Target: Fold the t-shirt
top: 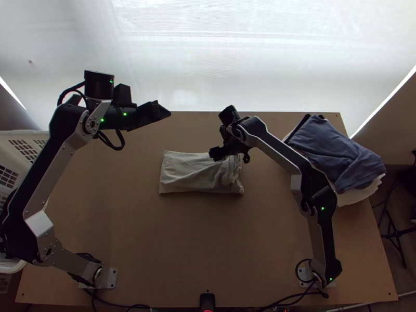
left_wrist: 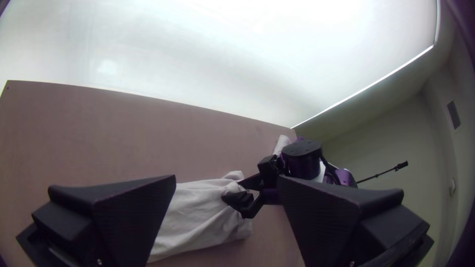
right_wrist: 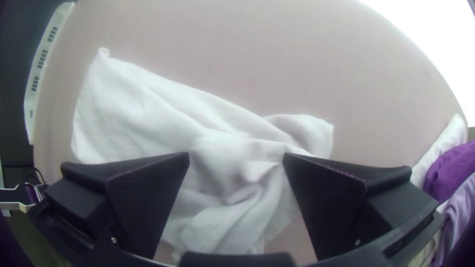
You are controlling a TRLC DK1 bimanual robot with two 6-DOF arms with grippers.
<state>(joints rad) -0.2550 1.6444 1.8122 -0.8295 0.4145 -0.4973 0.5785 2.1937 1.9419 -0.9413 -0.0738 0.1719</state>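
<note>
My left gripper point(top: 162, 110) is in the upper left of the top view, beyond the t-shirt's far left corner and apart from the cloth. Its two flat black fingers point(left_wrist: 128, 212) stand wide apart with nothing between them. My right gripper point(top: 230, 155) is near the middle of the frame, right over the right part of the t-shirt point(top: 190, 171). Its fingers point(right_wrist: 143, 198) are spread too, one to each side of a rumpled patch of cloth; whether they touch it I cannot tell. The t-shirt, pale and plain, lies just below the centre of the frame as a compact oblong, folded over, fairly smooth on the left and bunched into creases on the right. Under it is my light wooden table point(top: 156, 239). Toward the right of the frame, beyond my right forearm, sits a pile of clothes, a blue garment point(top: 333, 148) draped over white cloth point(top: 364, 193). At the left edge stands a white basket point(top: 11, 136), partly behind my left arm. A bright white sheet point(top: 182, 57) fills the top.
</note>
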